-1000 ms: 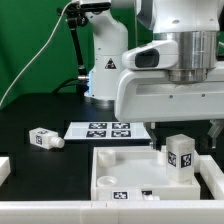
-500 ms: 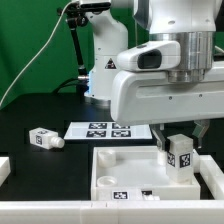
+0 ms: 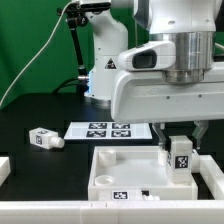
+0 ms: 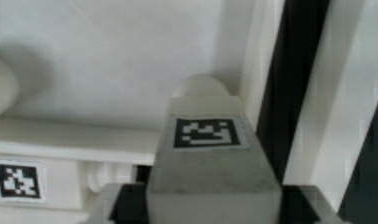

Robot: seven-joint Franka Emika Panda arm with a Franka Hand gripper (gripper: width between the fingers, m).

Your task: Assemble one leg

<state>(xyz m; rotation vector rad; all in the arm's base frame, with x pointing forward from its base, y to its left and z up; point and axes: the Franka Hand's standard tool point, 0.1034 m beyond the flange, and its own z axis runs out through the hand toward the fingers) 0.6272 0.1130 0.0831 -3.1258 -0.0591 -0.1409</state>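
A stubby white leg (image 3: 180, 158) with a fiducial tag stands upright at the right front corner of the large white square panel (image 3: 125, 170). My gripper (image 3: 180, 136) is right above it, with its dark fingers down on both sides of the leg's top. In the wrist view the leg (image 4: 207, 145) fills the space between the two dark pads (image 4: 140, 200), which sit against its sides. A second leg (image 3: 43, 138) lies on its side on the black table at the exterior view's left.
The marker board (image 3: 100, 129) lies flat behind the panel. A white part (image 3: 4, 168) shows at the exterior view's left edge. The robot's base (image 3: 105, 60) stands at the back, before a green backdrop.
My gripper has stayed in about the same place over the upright leg, and its fingers now straddle the leg's top. The leg stands as high as before.
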